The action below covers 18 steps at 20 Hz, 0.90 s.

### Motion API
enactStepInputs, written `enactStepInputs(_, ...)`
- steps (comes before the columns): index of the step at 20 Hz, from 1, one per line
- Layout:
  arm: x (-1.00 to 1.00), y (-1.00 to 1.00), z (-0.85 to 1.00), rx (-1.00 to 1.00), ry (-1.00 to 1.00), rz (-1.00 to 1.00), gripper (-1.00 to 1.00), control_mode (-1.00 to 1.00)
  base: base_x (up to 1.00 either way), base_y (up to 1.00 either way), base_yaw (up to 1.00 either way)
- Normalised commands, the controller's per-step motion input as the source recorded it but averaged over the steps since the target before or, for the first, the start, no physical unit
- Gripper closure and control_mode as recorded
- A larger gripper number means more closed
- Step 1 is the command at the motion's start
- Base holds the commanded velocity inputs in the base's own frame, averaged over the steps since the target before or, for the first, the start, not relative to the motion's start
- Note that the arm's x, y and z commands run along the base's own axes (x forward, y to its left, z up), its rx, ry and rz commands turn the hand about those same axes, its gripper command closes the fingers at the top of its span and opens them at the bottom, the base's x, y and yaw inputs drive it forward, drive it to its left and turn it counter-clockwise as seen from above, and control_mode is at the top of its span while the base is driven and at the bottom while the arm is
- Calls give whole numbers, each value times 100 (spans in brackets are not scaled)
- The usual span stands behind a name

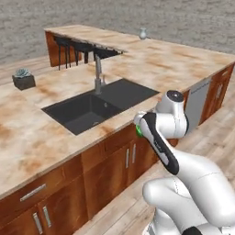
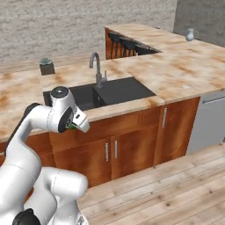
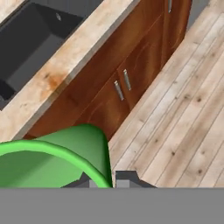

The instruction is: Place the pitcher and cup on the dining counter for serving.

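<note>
Kitchen floor [image 3: 183, 113] lies below; my hand [image 3: 103, 180] pinches the cup [image 3: 57, 162] by its rim, carried upright, for transport I'd judge.

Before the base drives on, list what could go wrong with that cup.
1. The gripper pinches the cup by its rim alone, over the wood floor; a jolt could drop it.
2. The hand hangs in front of the cabinets, higher than the counter edge; lowering or turning too close could knock the cup against it.
3. The pitcher stands far off on the dining counter; the cup could bump it when set down.
</note>
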Motion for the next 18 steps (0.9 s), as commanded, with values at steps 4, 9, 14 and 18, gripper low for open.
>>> enactStepInputs(4,0,0,0,0,0,0,100,100,84,-100,-34)
enactStepInputs(9,0,0,0,0,0,0,100,100,100,-100,-29)
enactStepInputs(14,0,0,0,0,0,0,100,100,100,-100,-24)
enactStepInputs(18,0,0,0,0,0,0,100,100,100,-100,-20)
